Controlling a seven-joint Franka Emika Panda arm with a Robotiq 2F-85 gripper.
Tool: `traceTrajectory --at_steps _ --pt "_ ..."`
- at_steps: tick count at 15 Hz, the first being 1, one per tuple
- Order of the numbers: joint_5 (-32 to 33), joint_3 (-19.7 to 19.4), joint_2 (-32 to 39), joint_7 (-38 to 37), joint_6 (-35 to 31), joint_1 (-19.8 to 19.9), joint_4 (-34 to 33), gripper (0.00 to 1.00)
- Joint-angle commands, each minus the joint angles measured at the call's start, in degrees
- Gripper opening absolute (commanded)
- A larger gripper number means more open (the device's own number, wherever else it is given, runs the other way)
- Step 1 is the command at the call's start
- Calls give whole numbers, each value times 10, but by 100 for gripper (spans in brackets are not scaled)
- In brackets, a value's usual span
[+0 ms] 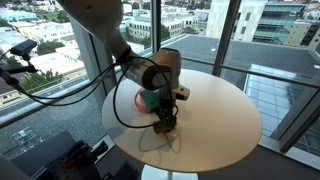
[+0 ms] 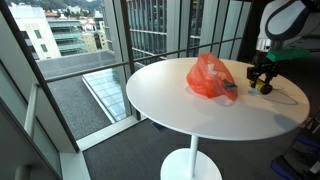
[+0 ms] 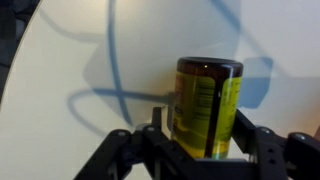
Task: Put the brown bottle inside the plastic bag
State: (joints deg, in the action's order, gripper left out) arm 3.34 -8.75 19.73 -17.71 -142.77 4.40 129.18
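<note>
The brown bottle [image 3: 208,105] lies on its side on the round white tabletop [image 2: 170,115], near the edge on the arm's side. In the wrist view it fills the middle of the frame, with a yellow printed label around its body and a dark base. The print is too blurred to read.

The gripper [image 3: 200,120] is lowered over the bottle, one of the fingers [image 3: 158,122] on each side of it at the label. They are close against the glass, but the blur makes it impossible to tell whether they are pinching it or only flanking it. In an exterior view the gripper [image 2: 262,80] hangs straight down from the arm, its tips at the tabletop and the bottle [image 2: 263,87] between them.

The plastic bag [image 2: 208,77] is orange-red and lies crumpled on the tabletop just beside the bottle, toward the table's centre and apart from it. Something green shows on the arm in both exterior views. In an exterior view the gripper [image 1: 166,120] is in front of the bag and the shadow of a thin cable [image 1: 150,146] loops over the white surface below it.

The table rests on a single white pedestal [image 2: 190,165] beside floor-to-ceiling windows [image 2: 90,60] that look out on buildings.
</note>
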Motion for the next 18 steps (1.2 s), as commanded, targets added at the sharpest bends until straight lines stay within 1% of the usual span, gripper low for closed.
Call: traceTrajectory --at_steps 1,2,3,8,10,14,18 --pt "15 -14 3 -18 -3 -15 -2 40" --pt "15 -16 -1 -21 1 -18 -1 32" --pt "18 -18 -6 -26 4 -22 0 29" --pt "21 -15 -45 -35 44 -41 2 29" --pt "22 -8 -61 -37 73 -49 -4 29" --pt "20 15 -87 -39 131 -63 -25 29" --pt "5 46 -89 -24 161 -71 -58 29"
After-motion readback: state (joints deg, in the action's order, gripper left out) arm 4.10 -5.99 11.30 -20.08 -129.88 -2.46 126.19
